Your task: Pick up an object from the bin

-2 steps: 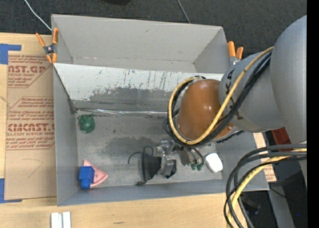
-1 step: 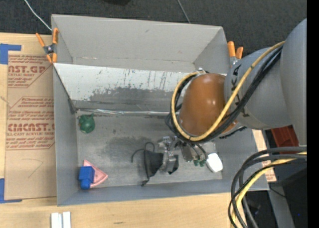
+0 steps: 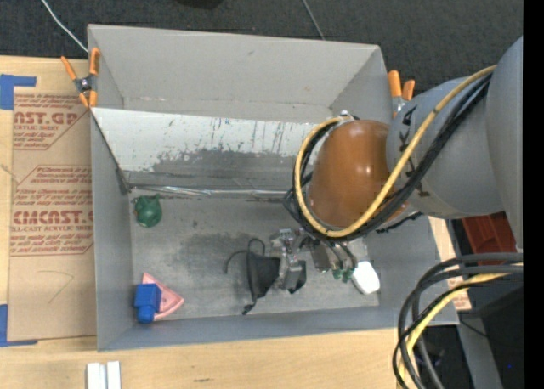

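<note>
**Operator:** Report the layout, largest item first.

**Arm:** The bin point(image 3: 212, 209) carries everything. My arm point(image 3: 476, 149) enters over its right edge. My gripper point(image 3: 293, 267) sits low over the floor, near the bin's near edge and right of centre. I cannot tell whether it is open or closed, and I see nothing held in it.

**Operator:** Which thing is the candidate?

**Arm:** The black thing point(image 3: 259, 273). It lies on the floor just beside the gripper, on the side toward the bin's left edge, close to the near edge. I cannot tell whether the two touch. The other things are:
- a pink piece point(image 3: 172, 298) and a blue block point(image 3: 146, 302), touching each other in the near left corner;
- a green ball point(image 3: 148, 211), by the left edge further back;
- a white piece point(image 3: 366, 279), near the right edge, on the gripper's other side.

**Operator:** Handling properties of the black thing?

**Arm:** This is judgement only. It has a dark, compact body with thin strands curling off it, so I expect it to be light and partly limp. A limp part would fold or slide out under a pinch. I do not expect it to be fragile.

**Operator:** Grasp point?

**Arm:** Take hold across the thick middle of the body, not the strands. Close squarely, since a grip on a strand alone could let the body swing or drop.
</note>
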